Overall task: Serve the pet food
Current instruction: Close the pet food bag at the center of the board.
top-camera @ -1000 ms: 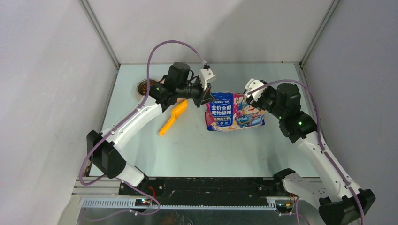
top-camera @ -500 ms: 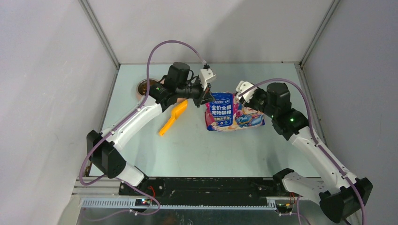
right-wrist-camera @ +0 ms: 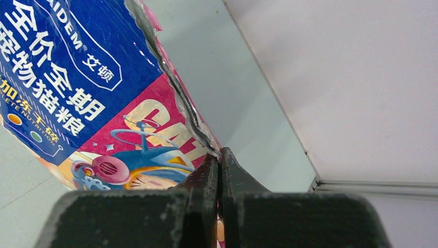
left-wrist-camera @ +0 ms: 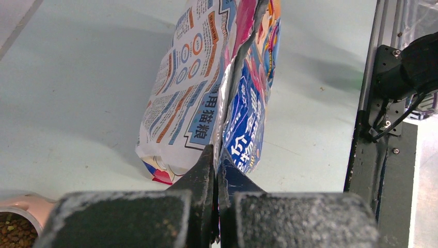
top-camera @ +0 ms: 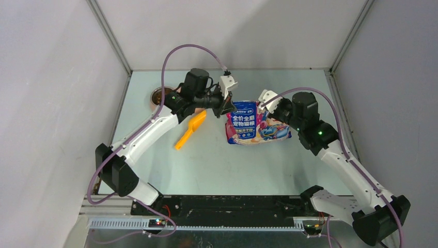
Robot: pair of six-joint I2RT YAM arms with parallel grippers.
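Observation:
The glossy blue, pink and red pet food bag (top-camera: 256,124) stands in the middle of the table, its torn top edge up. My left gripper (top-camera: 228,107) is shut on the bag's top left corner; the left wrist view shows the foil seam (left-wrist-camera: 225,93) pinched between the jaws of the left gripper (left-wrist-camera: 217,161). Short of the opposite top corner my right gripper (top-camera: 269,105) is shut; in the right wrist view that gripper (right-wrist-camera: 219,159) clamps the bag's (right-wrist-camera: 77,88) crinkled edge. Brown kibble (left-wrist-camera: 13,231) lies in a steel bowl at the left wrist view's bottom left corner.
An orange scoop (top-camera: 190,129) lies on the table left of the bag, under my left arm. The pink feeder (left-wrist-camera: 32,203) sits at the far left, one bowl (top-camera: 157,96) showing beside the arm. Grey walls close in the left, back and right sides.
My right gripper moved left along the bag's top edge and closed on it. The left gripper has kept its grip and not moved.

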